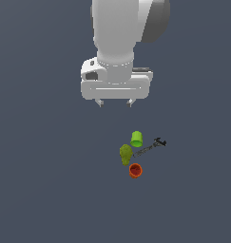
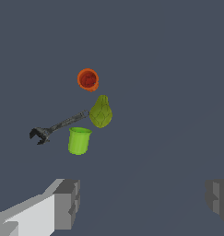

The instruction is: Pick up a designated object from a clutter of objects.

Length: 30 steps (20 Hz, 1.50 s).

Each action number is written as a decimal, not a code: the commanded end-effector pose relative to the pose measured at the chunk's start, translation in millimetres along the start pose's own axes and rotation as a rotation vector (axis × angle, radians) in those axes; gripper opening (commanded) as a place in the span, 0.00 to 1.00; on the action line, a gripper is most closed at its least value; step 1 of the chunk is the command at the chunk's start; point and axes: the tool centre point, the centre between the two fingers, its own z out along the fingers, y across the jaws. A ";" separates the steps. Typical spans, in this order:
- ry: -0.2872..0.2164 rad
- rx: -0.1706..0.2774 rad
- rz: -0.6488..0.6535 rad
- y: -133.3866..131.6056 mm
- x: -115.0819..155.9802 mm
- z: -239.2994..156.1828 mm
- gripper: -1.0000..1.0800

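The olive-green lumpy pear-like object (image 1: 126, 154) lies on the dark floor among the clutter; it also shows in the wrist view (image 2: 101, 113). A lime-green cup (image 1: 136, 138) (image 2: 79, 140) stands just beside it, an orange-red cup (image 1: 135, 170) (image 2: 88, 79) on its other side, and a thin dark grey wrench (image 1: 151, 146) (image 2: 56, 126) touches or nearly touches it. My gripper (image 1: 115, 102) (image 2: 143, 200) is open and empty, high above the floor, apart from the clutter and toward the exterior view's left of it.
The floor (image 1: 45, 180) is a plain dark grey-blue surface. The white arm (image 1: 118, 33) hangs down from the top of the exterior view.
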 end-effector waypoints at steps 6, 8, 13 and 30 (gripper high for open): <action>0.011 -0.010 -0.020 2.3 1.6 -6.2 0.96; 0.017 -0.016 -0.032 3.6 2.6 -9.8 0.96; 0.019 -0.018 -0.036 3.7 2.7 -11.1 0.96; 0.020 -0.011 0.133 -12.0 35.6 60.0 0.96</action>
